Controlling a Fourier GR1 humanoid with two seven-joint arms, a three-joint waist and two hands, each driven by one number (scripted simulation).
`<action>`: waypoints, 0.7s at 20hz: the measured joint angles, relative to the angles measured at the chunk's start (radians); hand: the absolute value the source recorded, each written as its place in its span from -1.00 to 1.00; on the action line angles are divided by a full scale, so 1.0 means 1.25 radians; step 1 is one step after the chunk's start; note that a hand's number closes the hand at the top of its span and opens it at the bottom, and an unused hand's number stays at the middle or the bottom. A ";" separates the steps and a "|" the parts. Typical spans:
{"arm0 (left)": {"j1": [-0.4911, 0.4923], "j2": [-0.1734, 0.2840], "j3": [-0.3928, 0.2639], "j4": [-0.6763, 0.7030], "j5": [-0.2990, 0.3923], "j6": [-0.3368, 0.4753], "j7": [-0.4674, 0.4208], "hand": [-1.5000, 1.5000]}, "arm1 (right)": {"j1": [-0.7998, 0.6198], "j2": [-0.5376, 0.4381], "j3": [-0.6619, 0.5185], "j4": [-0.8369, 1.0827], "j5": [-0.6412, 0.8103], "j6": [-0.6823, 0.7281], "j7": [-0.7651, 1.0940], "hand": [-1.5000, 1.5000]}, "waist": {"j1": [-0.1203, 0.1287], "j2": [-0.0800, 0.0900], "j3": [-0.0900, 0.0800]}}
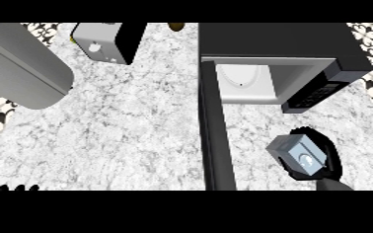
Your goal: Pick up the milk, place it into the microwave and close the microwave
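Near the counter's (131,128) front right corner, right hand (325,150) curled round the milk (300,155), best lifted upright past the open door (216,138) into the microwave (280,54) cavity beyond.

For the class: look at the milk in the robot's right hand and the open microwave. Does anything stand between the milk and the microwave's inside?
Nothing visible does. The milk, held in the right hand, sits just in front of the microwave; its door is swung open to the left, beside the path, not across it.
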 measured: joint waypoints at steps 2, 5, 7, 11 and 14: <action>0.008 -0.002 0.003 0.008 0.000 -0.004 -0.015 -1.00 | 0.003 0.001 0.014 -0.035 -0.002 0.000 0.016 1.00 | -0.001 -0.001 0.000; 0.007 -0.005 0.007 0.017 0.001 -0.006 -0.022 -1.00 | 0.023 0.011 0.042 -0.108 -0.002 -0.004 0.048 1.00 | -0.005 -0.001 -0.001; 0.013 -0.002 0.014 0.018 0.006 -0.013 -0.029 -1.00 | 0.049 0.011 0.061 -0.172 -0.004 -0.003 0.077 1.00 | -0.007 -0.002 -0.001; 0.010 -0.004 0.021 0.026 0.011 -0.017 -0.032 -1.00 | 0.141 0.034 0.106 -0.347 -0.005 -0.013 0.141 1.00 | -0.012 -0.003 -0.001; 0.014 0.000 0.029 0.017 0.023 -0.026 -0.026 -1.00 | 0.200 0.048 0.128 -0.489 -0.027 -0.028 0.222 1.00 | -0.013 -0.003 -0.002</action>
